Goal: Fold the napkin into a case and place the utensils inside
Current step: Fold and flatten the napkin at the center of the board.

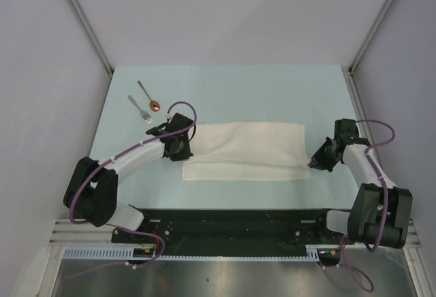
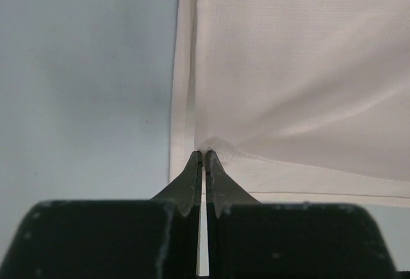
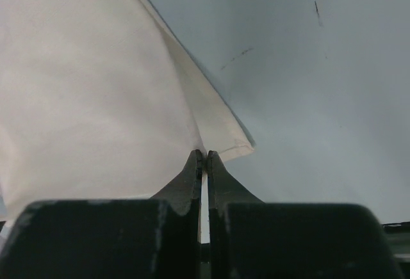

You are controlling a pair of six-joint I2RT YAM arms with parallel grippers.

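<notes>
- I logged the napkin [image 1: 245, 150] lying mid-table [image 1: 272, 92], folded into a wide band with a lower layer showing along its near edge.
- I saw the left gripper [image 2: 204, 154] with its jaws pressed together, pinching the upper layer at the left edge. The cloth puckered at the tips.
- The right gripper [image 3: 204, 154] had its jaws likewise pressed together on the napkin's near right corner.
- I noted the fork [image 1: 139, 108] and the spoon [image 1: 148, 95] side by side at the far left, apart from the cloth.
</notes>
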